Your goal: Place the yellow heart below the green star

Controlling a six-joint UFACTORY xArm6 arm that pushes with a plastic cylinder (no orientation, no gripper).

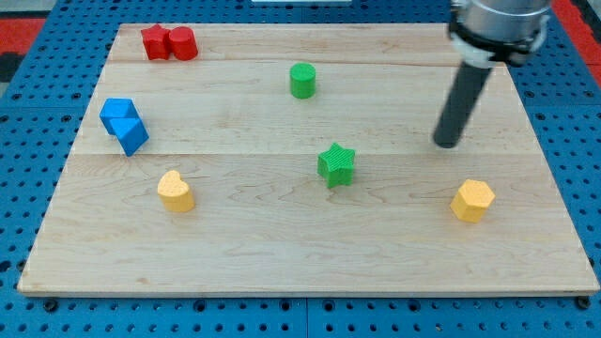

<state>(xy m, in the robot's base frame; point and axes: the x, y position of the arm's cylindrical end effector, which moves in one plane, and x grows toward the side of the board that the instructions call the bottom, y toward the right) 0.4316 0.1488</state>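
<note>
Wooden board (282, 253) on blue pegboard (28, 131). Count: two yellow, heart (176, 192) at the view's lower left, a possibly hexagonal block (472, 200) lower right; two green, star (336, 164) mid-board, cylinder (302, 81) above; two touching red blocks (169, 43); two touching blue blocks (125, 125). Between heart and star I see bare wood. My tip (448, 144) stands right of the star, rod upright; it carries no claw.

A single camera looks down at a slant on a pale wooden board (282, 244), from in front of its near edge and above it. The whole board fits in frame, its far edge narrower than the near one. Blue pegboard (28, 113) shows around all sides. The arm's rod (460, 103) enters from the view's top right.
</note>
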